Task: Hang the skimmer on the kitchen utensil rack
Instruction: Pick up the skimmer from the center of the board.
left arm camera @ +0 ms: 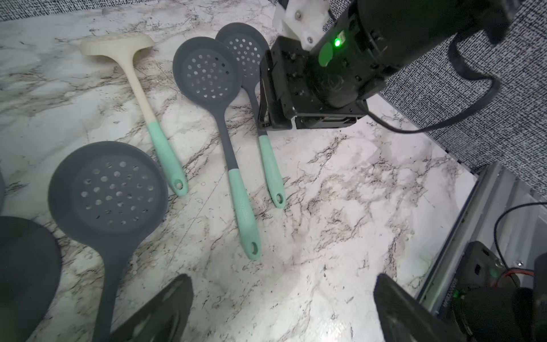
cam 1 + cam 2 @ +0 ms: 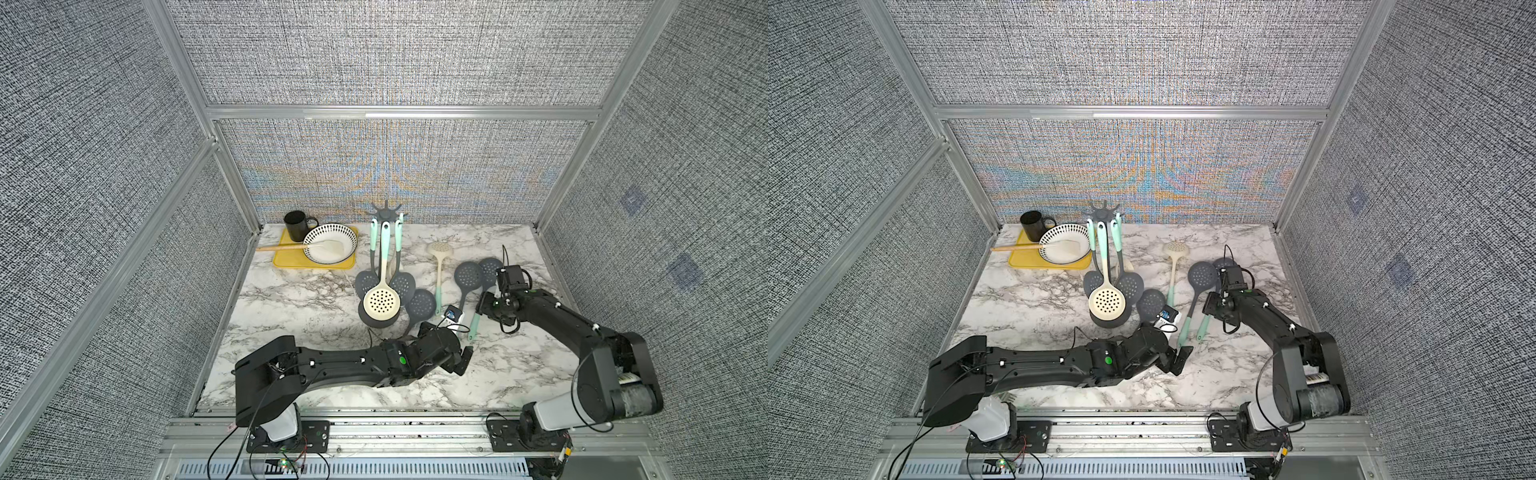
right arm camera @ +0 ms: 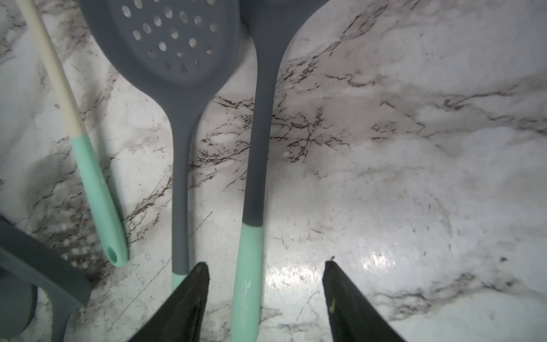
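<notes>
Fingers [image 3: 183, 305] of the right gripper [image 3: 266, 265] stand apart on either side of the mint handle of a grey skimmer [image 3: 260, 133]. They are close beside it but not clamped on it. The skimmer lies flat on the table [image 3: 414, 177]. The left gripper [image 1: 284, 311] is spread wide with nothing between its fingers and hovers near the handle ends.

The rack [image 2: 386, 212] stands at the back, well apart from this skimmer, and 3 hung skimmers [image 2: 380, 301] already dangle from it in both top views. 4 lie on the table: this one, a second grey skimmer [image 3: 177, 44] just beside it, a cream skimmer [image 3: 97, 192], and a third grey skimmer [image 1: 106, 189] near the rack's base.

As I read it, this skimmer's turn is at its start. The grasp is not made, and lifting, carrying to the rack and slipping the handle hole over a free hook are all left.
</notes>
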### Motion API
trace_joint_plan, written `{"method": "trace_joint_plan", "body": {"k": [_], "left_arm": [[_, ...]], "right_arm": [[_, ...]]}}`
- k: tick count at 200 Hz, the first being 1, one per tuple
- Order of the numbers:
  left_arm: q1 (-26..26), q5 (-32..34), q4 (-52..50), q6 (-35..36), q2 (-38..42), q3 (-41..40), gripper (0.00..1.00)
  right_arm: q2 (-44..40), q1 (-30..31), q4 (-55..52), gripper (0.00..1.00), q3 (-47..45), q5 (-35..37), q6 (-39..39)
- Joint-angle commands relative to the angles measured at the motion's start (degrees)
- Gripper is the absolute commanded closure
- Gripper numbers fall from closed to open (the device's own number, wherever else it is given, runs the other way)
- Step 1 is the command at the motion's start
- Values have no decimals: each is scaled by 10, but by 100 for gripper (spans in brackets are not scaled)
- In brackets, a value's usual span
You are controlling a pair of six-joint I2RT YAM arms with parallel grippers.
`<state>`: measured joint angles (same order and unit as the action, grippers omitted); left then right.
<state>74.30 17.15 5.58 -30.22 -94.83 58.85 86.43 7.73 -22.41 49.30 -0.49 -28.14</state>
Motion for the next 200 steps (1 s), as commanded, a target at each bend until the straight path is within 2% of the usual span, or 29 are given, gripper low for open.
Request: {"method": "trace_joint_plan", "body": {"k": [1,59,131,166,192,200], "left_arm": [[-23,-47,80,-46,-9,-16,3],[-46,-60,71,-18,1,-19,4],[-45,-54,58,9,16,-14,4],[-45,-39,24,34,47,-6,4],[-45,-23,-11,48,95,0,4],[-45,-16,-23,56,116,4,4]], "right_arm": [[28,7,5,38,15,-7,10],[90,39,-17,48,44,47,13],[107,41,-14,69,31,45,17],[46,7,24,85,-21,16,0],[-31,-15,34,100,-55,14,-7],[-60,-19,35,100,-60,18,-7]]}}
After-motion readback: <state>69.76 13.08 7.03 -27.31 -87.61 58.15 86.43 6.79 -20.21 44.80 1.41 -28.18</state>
